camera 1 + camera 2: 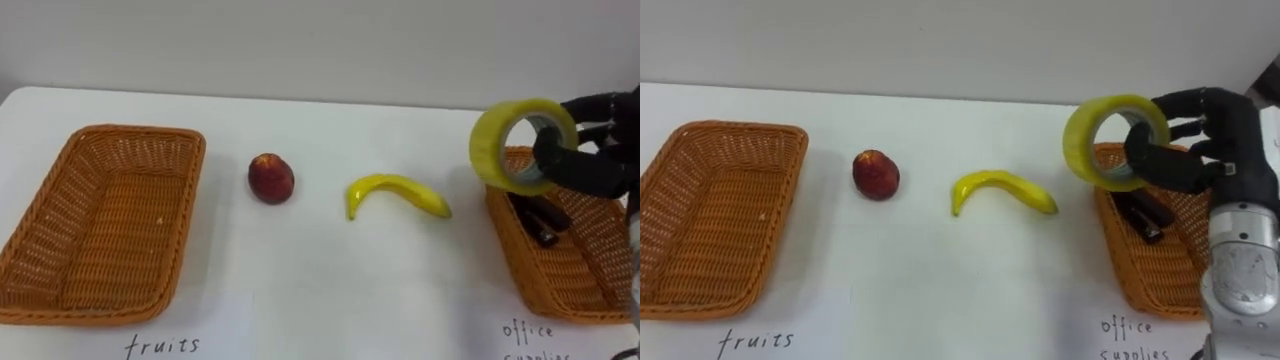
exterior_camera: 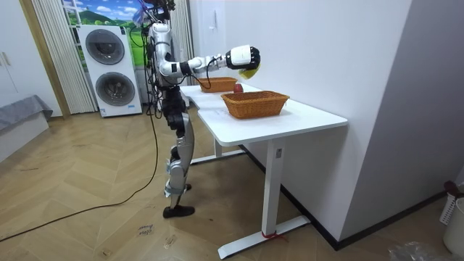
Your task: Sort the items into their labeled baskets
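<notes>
The right hand (image 1: 1225, 140), dark and jointed, is closed on the tape roll (image 1: 1083, 150) - a thick, glossy yellow ring held on edge. Fingers curl inside its hollow core and grip its far rim. The roll hangs in the air over the far-left corner of the right basket (image 1: 560, 270), clear of the wicker, with its open face turned towards the middle of the counter (image 1: 330, 280).

The 2 baskets are alike: shallow, rectangular trays of tightly woven, orange-brown wicker with flared sides and a braided rim. The left basket (image 1: 100, 220) sits at the counter's left end with nothing in it. The right basket holds a dark object (image 1: 540, 218), long, blocky and slightly shiny, lying slantwise on the weave; what it is cannot be told.

Between the baskets, 2 fruits lie on the smooth, matte white counter. A red fruit (image 1: 270, 178), round and dull-skinned with a paler patch on top, rests near the left basket but apart from it. The banana (image 1: 395, 192), a smooth yellow arc with its ends curving down towards the near edge, lies further right, well short of the right basket. A handwritten label is on the counter in front of each basket.

In the room view the robot stands upright at the counter's far end, with this arm stretched out over the top - the yellow roll is under its hand.
</notes>
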